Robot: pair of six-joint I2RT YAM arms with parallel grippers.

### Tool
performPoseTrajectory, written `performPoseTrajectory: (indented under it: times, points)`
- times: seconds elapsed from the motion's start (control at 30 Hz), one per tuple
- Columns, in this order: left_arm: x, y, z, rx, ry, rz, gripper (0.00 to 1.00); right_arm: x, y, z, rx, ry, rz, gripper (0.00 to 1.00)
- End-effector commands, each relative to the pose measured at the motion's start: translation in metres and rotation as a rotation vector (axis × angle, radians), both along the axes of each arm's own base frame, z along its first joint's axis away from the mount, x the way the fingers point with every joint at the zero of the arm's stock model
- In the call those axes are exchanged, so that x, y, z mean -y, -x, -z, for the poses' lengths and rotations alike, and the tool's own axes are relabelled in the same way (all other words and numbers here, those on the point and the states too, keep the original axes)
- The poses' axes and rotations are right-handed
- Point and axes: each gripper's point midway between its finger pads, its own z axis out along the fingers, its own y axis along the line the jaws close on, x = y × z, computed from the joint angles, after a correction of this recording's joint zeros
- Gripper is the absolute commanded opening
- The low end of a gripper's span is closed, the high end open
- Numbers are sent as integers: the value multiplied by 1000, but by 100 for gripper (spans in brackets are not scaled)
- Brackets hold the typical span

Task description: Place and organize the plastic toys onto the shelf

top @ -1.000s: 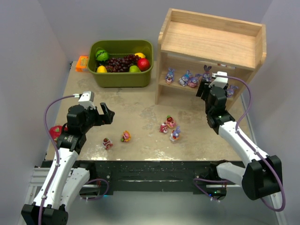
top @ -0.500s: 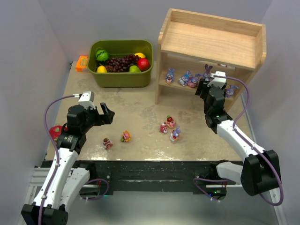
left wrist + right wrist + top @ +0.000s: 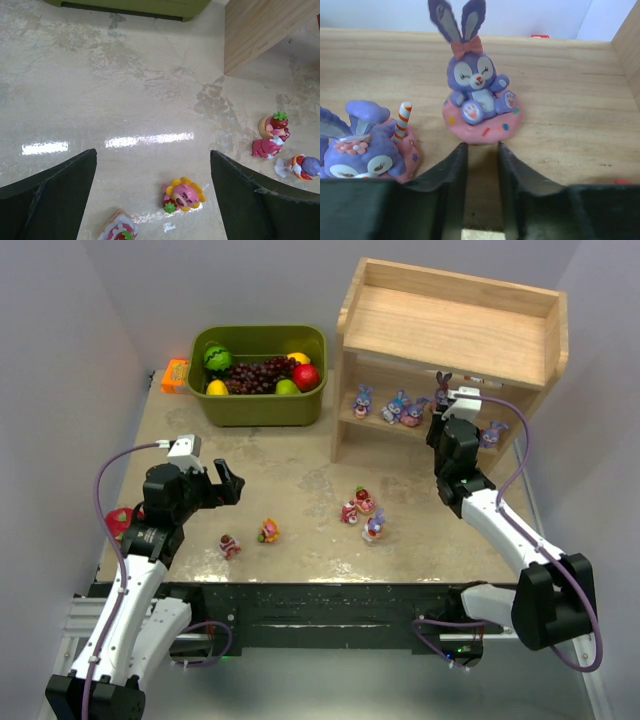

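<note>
The wooden shelf point(image 3: 450, 320) stands at the back right, with several purple bunnies on its lower tier point(image 3: 396, 406). My right gripper point(image 3: 447, 420) reaches into that tier. In the right wrist view its jaws point(image 3: 482, 147) stand narrowly open with nothing between them, their tips at the pink base of an upright bunny point(image 3: 478, 87). Another bunny point(image 3: 367, 145) lies to its left. My left gripper point(image 3: 232, 483) hovers open over the table, and a flower bear point(image 3: 184, 194) lies between its fingers in the left wrist view. Other toys point(image 3: 364, 500) lie mid-table.
An olive bin point(image 3: 260, 390) of fake fruit sits at the back left, with an orange item point(image 3: 175, 374) beside it. A pink dragon fruit point(image 3: 120, 522) lies by the left arm. The shelf's side board point(image 3: 260, 30) shows in the left wrist view.
My right gripper has pushed a little deeper into the shelf's lower tier and its jaws have narrowed. The left arm has not moved.
</note>
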Motion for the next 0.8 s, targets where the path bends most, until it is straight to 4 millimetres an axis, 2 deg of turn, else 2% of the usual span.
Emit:
performPoseTrajectory:
  times: [0.0,0.03,0.13,0.3,0.4,0.43,0.53,0.77]
  points:
    - [2,-1,-10,40,1,10,100,0,8,-16,-5,-38,0,24]
    - [3,-1,-10,41,3,13,100,0,10,-17,-5,-43,2,18]
    - [5,-1,-9,41,11,28,100,3,18,-18,-23,-55,14,8]
    - [12,-2,-7,29,23,60,100,6,33,-25,-4,-83,16,5]
    - [13,-2,-5,21,26,70,100,6,32,-26,4,-90,21,16]
    - [13,-2,-4,20,26,70,99,7,30,-28,10,-91,25,30]
    - [15,-2,-4,18,29,77,100,6,19,-26,4,-91,41,49]
    - [17,-4,0,1,30,87,100,1,1,-31,12,-108,43,66]
